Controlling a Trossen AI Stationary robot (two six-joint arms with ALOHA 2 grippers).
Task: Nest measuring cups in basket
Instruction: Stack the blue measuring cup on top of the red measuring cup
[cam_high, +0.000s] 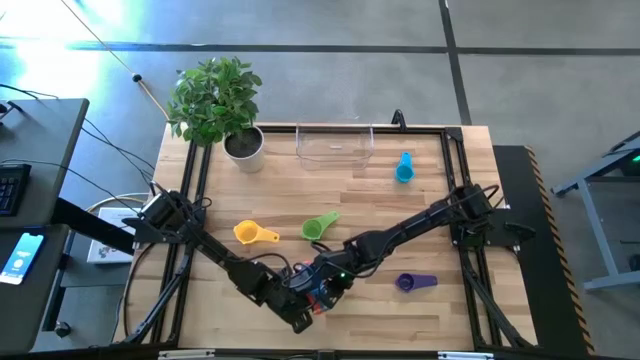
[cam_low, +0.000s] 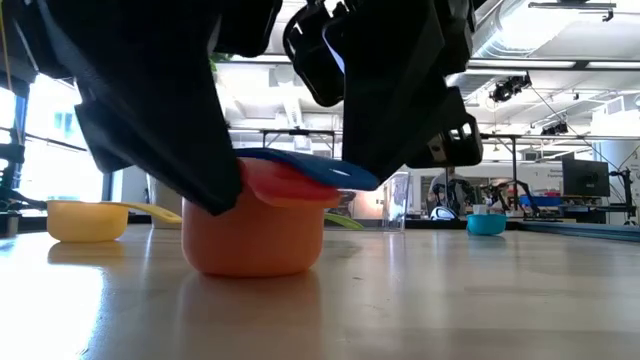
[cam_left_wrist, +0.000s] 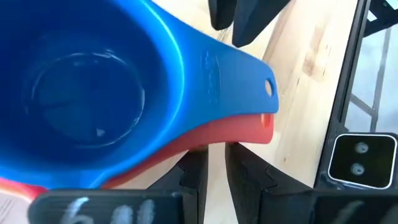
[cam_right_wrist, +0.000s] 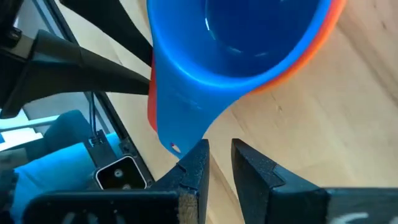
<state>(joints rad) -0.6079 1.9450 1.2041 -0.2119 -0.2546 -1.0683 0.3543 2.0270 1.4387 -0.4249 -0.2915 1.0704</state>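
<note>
Near the front edge of the wooden surface (cam_high: 420, 240), the left pincer (cam_left_wrist: 211, 174) and right pincer (cam_right_wrist: 217, 163) meet over a nested stack: a red-orange cup (cam_low: 255, 235) sits on the planks, a blue cup inside it. From each wrist view the stacked flat handles lie just ahead of that pincer's fingertips; both pincers show their fingers parted by a narrow gap with nothing between them. To the left of the stack a yellow cup (cam_high: 254, 234) rests apart on the surface, then a green cup (cam_high: 319, 226) lying tilted, then a purple cup (cam_high: 411, 283) to the right, and a light blue cup (cam_high: 404, 169) toward the far side. The basket (cam_high: 334, 146), clear and low-walled, stands at the far edge beside a white plant pot (cam_high: 245, 148). All cups are smooth glossy plastic, round with short flat handles; the blue handle carries a small hole.
</note>
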